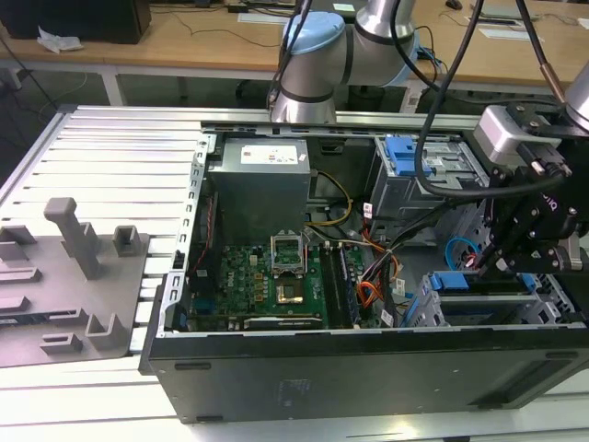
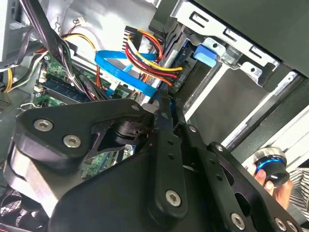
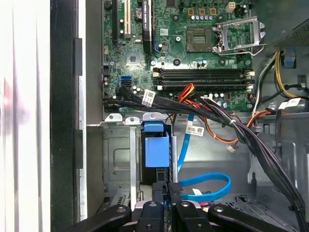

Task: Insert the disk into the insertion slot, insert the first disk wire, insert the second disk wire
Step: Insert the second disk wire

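The disk (image 3: 157,150) sits in the insertion slot (image 3: 118,154) of the silver cage, and the blue end of its carrier (image 1: 451,281) shows. My gripper (image 3: 168,189) hangs just behind it, fingers close together on the dark end plug of the second disk wire (image 3: 207,176). This flat blue cable loops away beside the fingers. In the second wrist view the blue wire (image 2: 120,70) runs down to my gripper (image 2: 161,104). A red, yellow and black wire bundle (image 2: 149,60) ends in a dark plug at the cage edge. The exterior view has my gripper (image 1: 488,265) low at the case's right end.
The open case holds a green motherboard (image 3: 193,58), a grey power supply (image 1: 258,184) and a grey bay with a blue caddy (image 1: 405,157). Thick black cables (image 3: 251,140) cross beside the cage. A person's hand (image 2: 277,186) holds a knob. A grey fixture (image 1: 74,267) lies on the exterior view's left.
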{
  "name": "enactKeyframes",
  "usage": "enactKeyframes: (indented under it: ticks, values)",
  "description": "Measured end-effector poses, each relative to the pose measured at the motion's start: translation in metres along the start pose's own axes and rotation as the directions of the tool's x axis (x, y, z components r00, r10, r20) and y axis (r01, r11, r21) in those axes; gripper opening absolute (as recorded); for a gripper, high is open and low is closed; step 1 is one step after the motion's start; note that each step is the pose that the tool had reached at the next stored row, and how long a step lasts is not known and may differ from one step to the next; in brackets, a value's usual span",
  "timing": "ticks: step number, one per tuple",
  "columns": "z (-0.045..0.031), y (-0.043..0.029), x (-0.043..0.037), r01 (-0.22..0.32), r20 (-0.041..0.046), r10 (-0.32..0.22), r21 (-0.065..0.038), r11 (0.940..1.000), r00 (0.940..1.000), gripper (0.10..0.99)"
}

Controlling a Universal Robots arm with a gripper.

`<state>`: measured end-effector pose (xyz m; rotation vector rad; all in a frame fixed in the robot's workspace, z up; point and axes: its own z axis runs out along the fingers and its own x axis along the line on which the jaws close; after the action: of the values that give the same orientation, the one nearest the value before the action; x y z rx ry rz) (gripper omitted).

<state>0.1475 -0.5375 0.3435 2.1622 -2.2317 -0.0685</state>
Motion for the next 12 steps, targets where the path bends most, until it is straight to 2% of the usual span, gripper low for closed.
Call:
enactKeyframes:
  ticks: [2,12]
  values:
    - [-0.0001,0.0000,-0.0001,0.000,0.0028,0.000,0.000,1.0000,1.0000,0.161]
    - [0.0014,-0.0009,0.0047,0.000,0.0024,0.000,0.000,1.0000,1.0000,0.161]
